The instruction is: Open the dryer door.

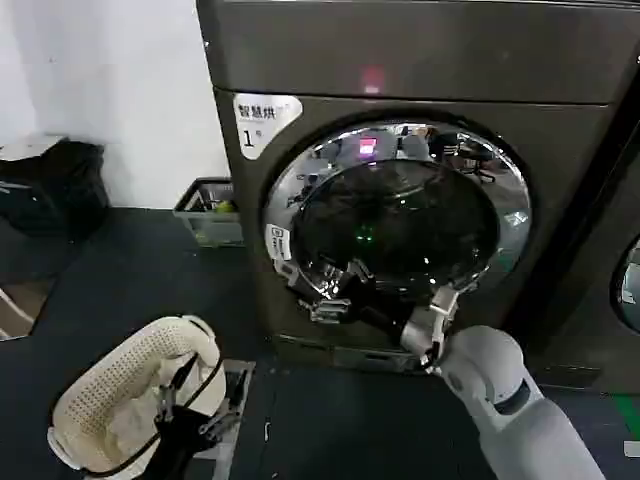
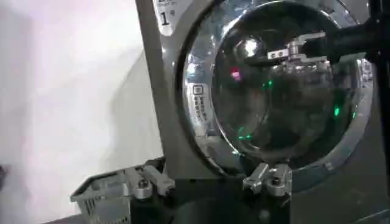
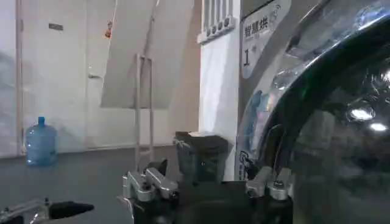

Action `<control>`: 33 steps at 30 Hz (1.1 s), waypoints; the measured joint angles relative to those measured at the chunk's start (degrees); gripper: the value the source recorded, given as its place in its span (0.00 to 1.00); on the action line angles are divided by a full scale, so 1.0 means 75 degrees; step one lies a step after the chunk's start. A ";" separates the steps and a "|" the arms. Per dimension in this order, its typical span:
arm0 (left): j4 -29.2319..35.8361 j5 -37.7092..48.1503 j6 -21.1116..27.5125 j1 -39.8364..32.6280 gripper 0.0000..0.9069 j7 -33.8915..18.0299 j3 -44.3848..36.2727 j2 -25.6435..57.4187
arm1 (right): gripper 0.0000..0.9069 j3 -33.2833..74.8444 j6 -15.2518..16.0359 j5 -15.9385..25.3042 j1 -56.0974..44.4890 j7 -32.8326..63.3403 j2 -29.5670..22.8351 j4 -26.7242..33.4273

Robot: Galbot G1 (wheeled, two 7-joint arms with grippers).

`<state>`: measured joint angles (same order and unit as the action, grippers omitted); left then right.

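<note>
your right gripper [image 1: 330, 295] sits at the lower left rim of the dryer door [image 1: 400, 215], its fingers spread apart with the chrome edge just at them; you cannot tell whether they actually pinch the rim or only touch it. in the right wrist view the two fingertips [image 3: 207, 185] stand wide, one beside the door's chrome edge, the other out in open air. the door fills most of the front of the dryer [image 1: 420, 60] above and to the right of that claw, and looks closed against the machine. your right arm comes in low from the right, white elbow casing near the floor, forearm angled up toward the door's bottom. just left of the claw, against the wall, stands a small grey crate [image 1: 210, 212]; farther left a dark bin [image 1: 50, 185] sits. your left gripper [image 1: 190, 400] hangs well below and to the left, over a white laundry basket [image 1: 120, 400], fingers apart and holding nothing. the neighbouring machine [image 1: 610, 280] stands to the dryer's right.
</note>
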<state>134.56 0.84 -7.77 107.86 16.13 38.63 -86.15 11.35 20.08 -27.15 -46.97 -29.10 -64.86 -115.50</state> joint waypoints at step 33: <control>0.0340 -0.0086 0.0862 0.0077 1.00 -0.0062 0.0072 0.0060 | 1.00 -0.1513 -0.0951 0.0656 0.1662 0.0310 -0.0914 0.3103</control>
<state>137.11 0.19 -1.30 108.43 15.66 39.17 -85.70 0.00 12.94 -22.23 -34.51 -26.78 -71.71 -92.22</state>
